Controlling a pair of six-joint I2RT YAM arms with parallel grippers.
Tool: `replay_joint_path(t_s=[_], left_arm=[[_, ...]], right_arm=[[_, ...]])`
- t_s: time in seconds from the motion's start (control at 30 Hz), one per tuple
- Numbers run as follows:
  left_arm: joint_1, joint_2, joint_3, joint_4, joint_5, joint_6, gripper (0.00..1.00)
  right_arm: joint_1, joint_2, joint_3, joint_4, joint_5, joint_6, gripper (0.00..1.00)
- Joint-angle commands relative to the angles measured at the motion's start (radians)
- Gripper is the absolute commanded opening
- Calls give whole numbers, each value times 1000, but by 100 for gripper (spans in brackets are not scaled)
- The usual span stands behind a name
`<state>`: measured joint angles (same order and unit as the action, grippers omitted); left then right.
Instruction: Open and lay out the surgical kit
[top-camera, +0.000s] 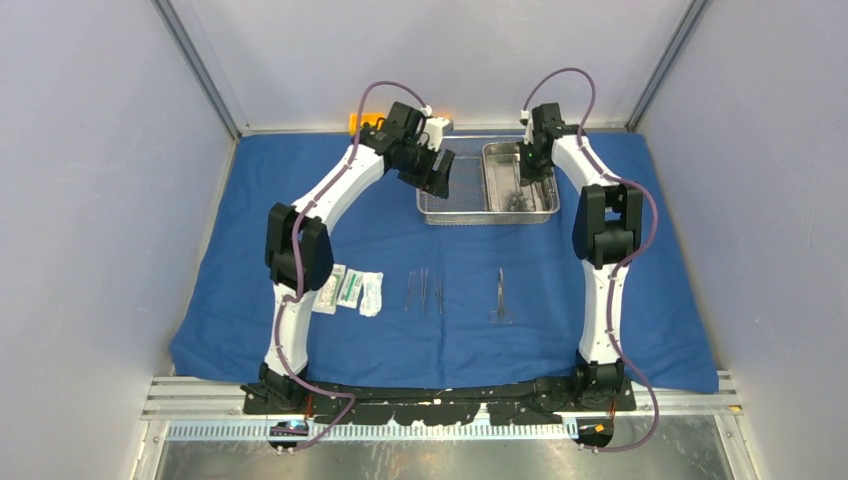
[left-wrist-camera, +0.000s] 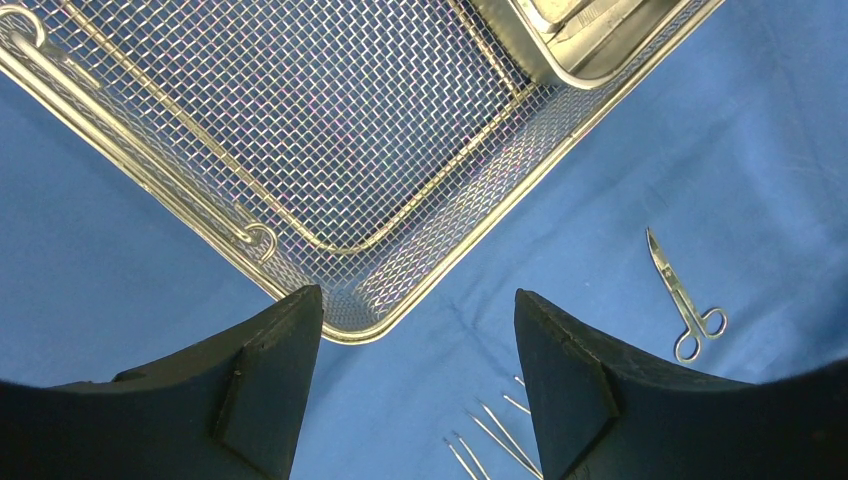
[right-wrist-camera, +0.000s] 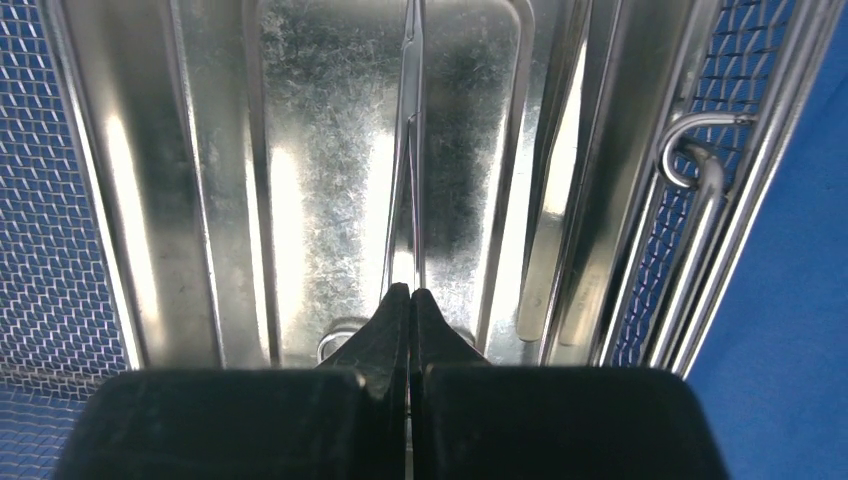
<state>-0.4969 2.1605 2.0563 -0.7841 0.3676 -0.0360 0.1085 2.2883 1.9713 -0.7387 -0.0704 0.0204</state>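
Observation:
The blue cloth wrap (top-camera: 650, 300) lies spread flat. The steel mesh basket (top-camera: 470, 215) stands at the back centre with the solid steel tray (top-camera: 495, 170) in its right half. My right gripper (right-wrist-camera: 410, 292) is down in the tray (right-wrist-camera: 320, 150), shut and empty just over a thin steel ringed instrument (right-wrist-camera: 410, 150) that points away from the fingertips. My left gripper (left-wrist-camera: 418, 310) is open and empty, above the near corner of the basket (left-wrist-camera: 330, 150). Scissors (top-camera: 502, 297), forceps (top-camera: 424, 290) and three white-green packets (top-camera: 348, 288) lie in a row on the cloth.
An orange block (top-camera: 358, 122) sits beyond the cloth's back edge, behind the left arm. The basket's wire handle (right-wrist-camera: 690, 150) is just right of the tray. Grey walls close in both sides. The laid-out scissors (left-wrist-camera: 685, 300) and forceps tips (left-wrist-camera: 490, 430) show near my left fingers.

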Motion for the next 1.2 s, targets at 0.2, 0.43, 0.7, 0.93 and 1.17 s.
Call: replay_joint_path(t_s=[0.2,0.43,0.7,0.93,1.17], left_arm=[[5,1,38,-12,20,10,72],[6,-1,36,-14,21,12,72],[6,7,37,-7,31,4,72],[6,5,34,-6,30,0,72],[6,11,34,-6,33,1,72]], right_arm=[[-1,-93,-3,33,18,-26,0],[-2,-117,-30,-31,13,-91,13],[-3,-178,-139,-37,-17,-102,39],[-2,-143,-151,-52,-23,-107,42],[-1,-71,-131,-60,-8,-124,39]])
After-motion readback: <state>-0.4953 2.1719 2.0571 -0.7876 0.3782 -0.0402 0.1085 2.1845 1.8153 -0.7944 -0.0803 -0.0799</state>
